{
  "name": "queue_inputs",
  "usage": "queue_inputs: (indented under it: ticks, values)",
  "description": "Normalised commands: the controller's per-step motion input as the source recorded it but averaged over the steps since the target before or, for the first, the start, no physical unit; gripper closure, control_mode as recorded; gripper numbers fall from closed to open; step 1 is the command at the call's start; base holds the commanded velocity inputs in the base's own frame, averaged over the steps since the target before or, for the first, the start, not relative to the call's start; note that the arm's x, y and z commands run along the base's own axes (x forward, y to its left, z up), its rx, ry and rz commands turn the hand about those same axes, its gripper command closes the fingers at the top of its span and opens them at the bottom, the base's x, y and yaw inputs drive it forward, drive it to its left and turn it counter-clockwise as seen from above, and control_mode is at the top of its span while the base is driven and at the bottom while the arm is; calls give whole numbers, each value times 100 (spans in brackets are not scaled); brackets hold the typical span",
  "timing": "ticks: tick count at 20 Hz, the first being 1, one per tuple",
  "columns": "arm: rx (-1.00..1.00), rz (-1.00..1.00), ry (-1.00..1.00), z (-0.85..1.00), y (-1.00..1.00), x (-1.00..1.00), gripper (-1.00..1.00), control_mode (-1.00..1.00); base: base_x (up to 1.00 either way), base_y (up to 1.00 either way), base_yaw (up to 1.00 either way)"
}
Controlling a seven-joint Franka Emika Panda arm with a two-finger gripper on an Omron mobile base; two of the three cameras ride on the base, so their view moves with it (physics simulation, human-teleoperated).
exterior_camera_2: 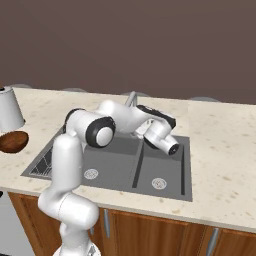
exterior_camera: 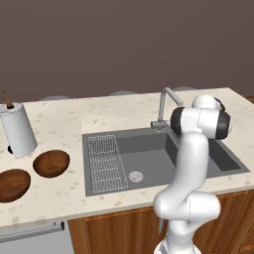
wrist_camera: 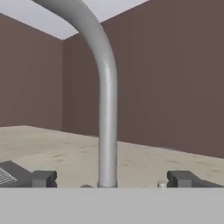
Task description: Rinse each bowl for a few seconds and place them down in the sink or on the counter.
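Two dark reddish-brown wooden bowls sit on the counter (exterior_camera: 59,124) left of the sink (exterior_camera: 149,149): one bowl (exterior_camera: 51,163) nearer the basin, the other (exterior_camera: 12,184) at the left edge. One bowl (exterior_camera_2: 12,141) also appears in the right base view. My gripper (wrist_camera: 111,178) is open and holds nothing. Its fingertips (wrist_camera: 43,178) stand on either side of the upright stem of the grey faucet (wrist_camera: 107,109), close in front of it. In the base views my arm reaches over the sink (exterior_camera_2: 115,165) toward the faucet (exterior_camera: 166,101).
A tall white cylinder with a brown stick (exterior_camera: 18,130) stands behind the bowls. The sink has a wire grid (exterior_camera: 104,161) on its left side and round drains (exterior_camera_2: 158,183). A brown wall runs behind the counter (exterior_camera_2: 220,135).
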Motion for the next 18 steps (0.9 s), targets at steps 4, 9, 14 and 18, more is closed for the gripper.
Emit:
queue_inputs:
  ticks: [4, 9, 14, 18]
  values:
    - [0, 0, 0, -18, 0, 39, -100, -100, 0, 0, 0]
    - [0, -1, 0, -20, 0, 45, -100, -100, 0, 0, 0]
    - [0, -1, 0, -21, -3, 41, -100, -100, 0, 0, 0]
    - [0, 0, 1, -25, -12, 33, -100, -100, 0, 0, 0]
